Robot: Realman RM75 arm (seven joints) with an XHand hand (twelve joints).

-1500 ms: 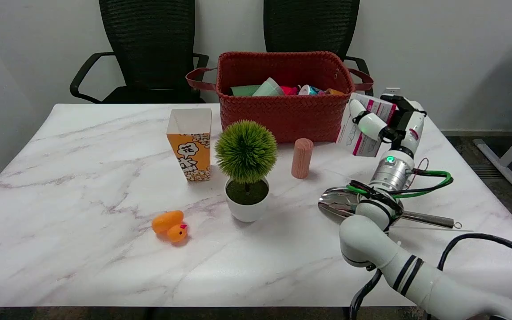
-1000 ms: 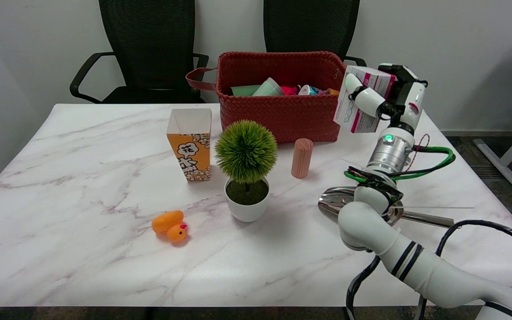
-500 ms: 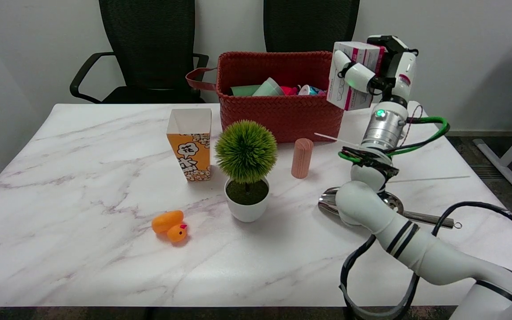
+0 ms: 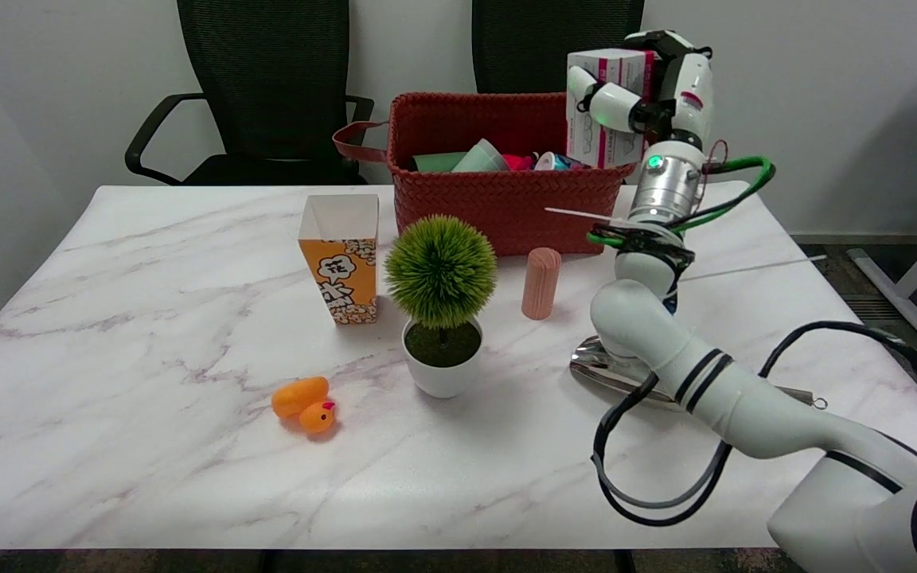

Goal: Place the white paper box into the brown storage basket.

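The white paper box (image 4: 592, 143) with pink stripes hangs upright in the air, gripped by my right hand (image 4: 649, 91). It hovers over the right end of the brown woven storage basket (image 4: 506, 203), its lower part overlapping the basket's right rim in the picture. The basket stands at the far middle of the marble table and holds several colourful items. White fingers (image 4: 606, 99) wrap across the box's front face; the rest of the hand sits behind it.
A popcorn carton (image 4: 341, 267), a round green plant in a white pot (image 4: 441, 306), a pink wooden cylinder (image 4: 540, 282) and an orange toy duck (image 4: 305, 403) stand on the table. A metal ladle (image 4: 626, 374) lies under my right arm. Two black chairs stand behind.
My right hand has lifted the white box from beside the basket's right wall up and leftward, so it now hangs over the basket's right end. The other things have not moved.
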